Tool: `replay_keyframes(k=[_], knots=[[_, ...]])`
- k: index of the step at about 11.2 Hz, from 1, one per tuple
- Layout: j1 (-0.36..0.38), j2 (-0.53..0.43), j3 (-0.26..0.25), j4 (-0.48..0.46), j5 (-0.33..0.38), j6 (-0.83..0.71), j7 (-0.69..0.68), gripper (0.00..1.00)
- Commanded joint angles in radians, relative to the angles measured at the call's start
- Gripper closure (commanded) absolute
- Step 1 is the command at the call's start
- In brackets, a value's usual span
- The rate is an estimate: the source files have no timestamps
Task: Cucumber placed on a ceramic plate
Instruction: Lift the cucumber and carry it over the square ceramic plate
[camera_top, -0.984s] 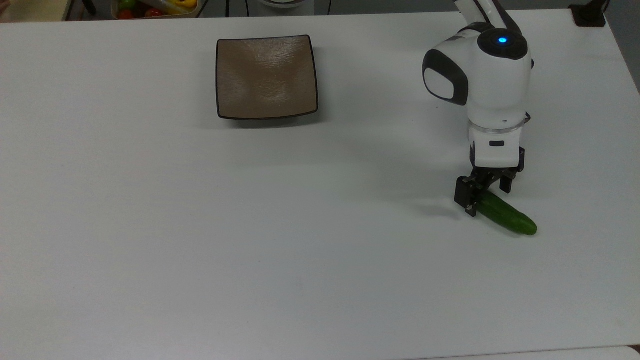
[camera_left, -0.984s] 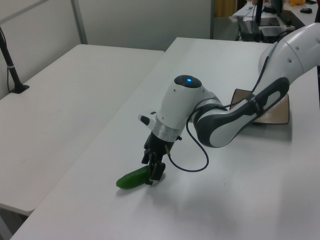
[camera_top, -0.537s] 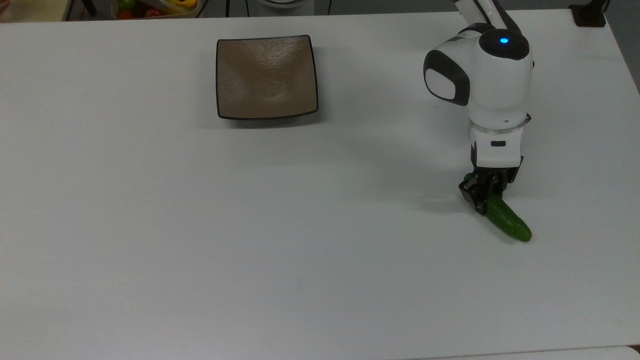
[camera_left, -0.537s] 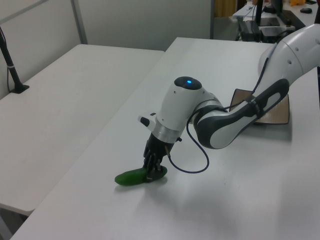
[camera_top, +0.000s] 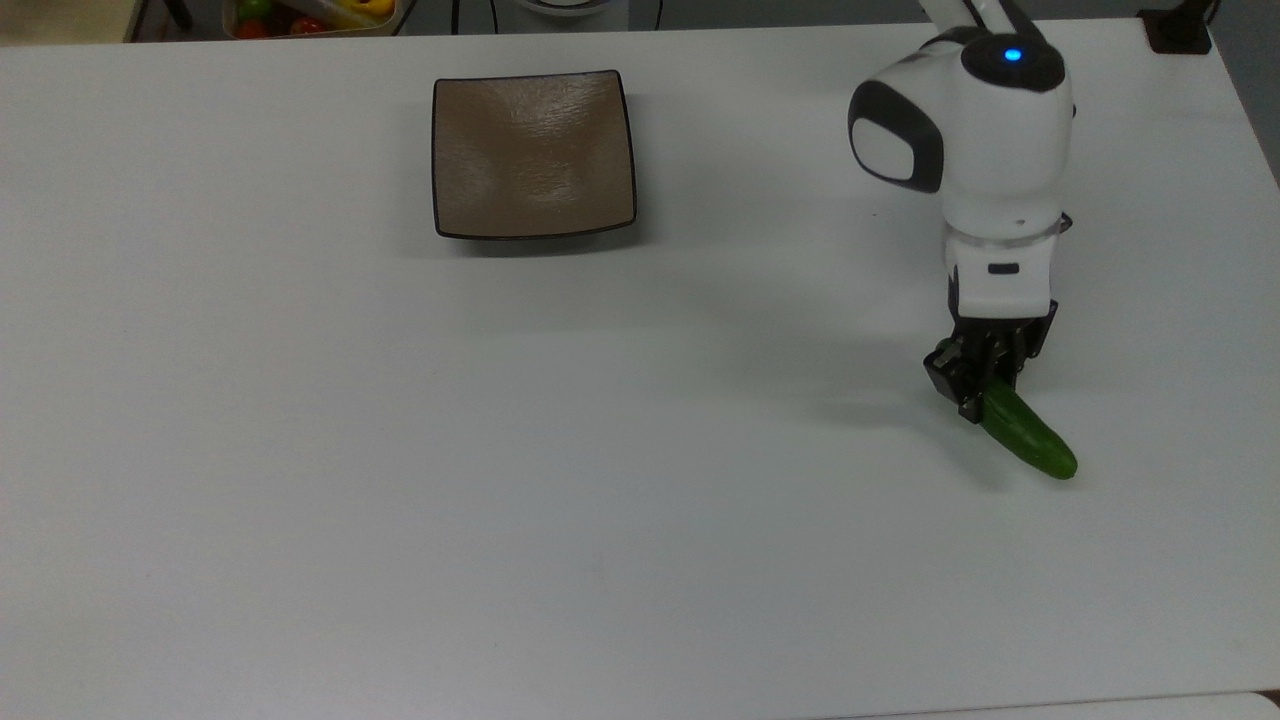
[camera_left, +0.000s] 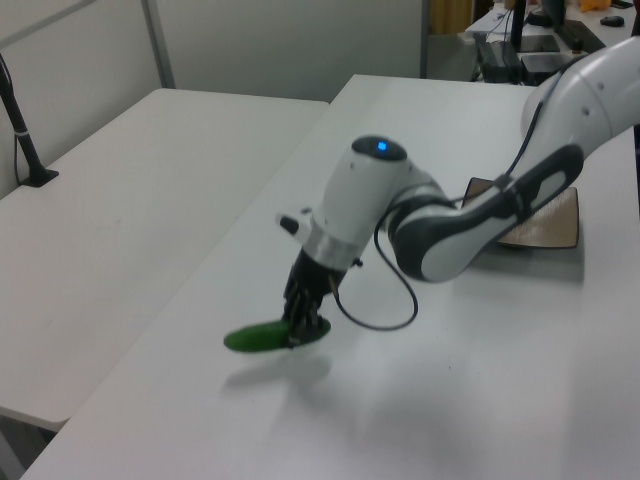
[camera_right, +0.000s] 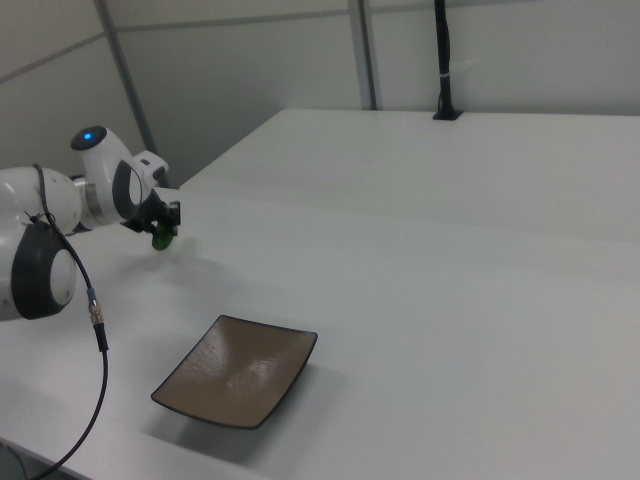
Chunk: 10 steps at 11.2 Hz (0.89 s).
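The small, smooth, dark green cucumber (camera_top: 1030, 437) is hanging just above the white surface (camera_top: 600, 450) in the left view, with a soft shadow under it. The black two-finger end effector (camera_top: 975, 385) is clamping it near one end, and the long free end is sticking out toward the top view's lower right. It is looking light, firm and rather slick, so a grip this far off-centre is likely letting it droop or swivel; taking hold nearer the middle would be steadier. The surface is lying flat and matte. Well apart, toward the top view's upper left, the square, shallow, brownish-taupe ceramic plate (camera_top: 533, 152) with its thin dark rim is sitting with nothing on it. Beyond the far edge a container of red and yellow produce (camera_top: 310, 14) is peeking in; pale wall panels are standing behind in the right view.
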<state>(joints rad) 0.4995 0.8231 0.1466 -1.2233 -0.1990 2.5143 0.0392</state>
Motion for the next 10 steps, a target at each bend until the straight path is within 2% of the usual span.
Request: replay_keyframes(k=[1, 4, 7, 10], knots=[[-0.036, -0.238, -0.013, -0.201, 0.004, 0.005, 0.071, 1.0], [-0.091, -0.434, -0.012, -0.303, 0.009, -0.128, 0.129, 1.0], [-0.176, -0.652, -0.012, -0.419, 0.114, -0.283, 0.137, 1.0], [-0.249, -0.795, -0.013, -0.461, 0.128, -0.564, 0.133, 1.0]])
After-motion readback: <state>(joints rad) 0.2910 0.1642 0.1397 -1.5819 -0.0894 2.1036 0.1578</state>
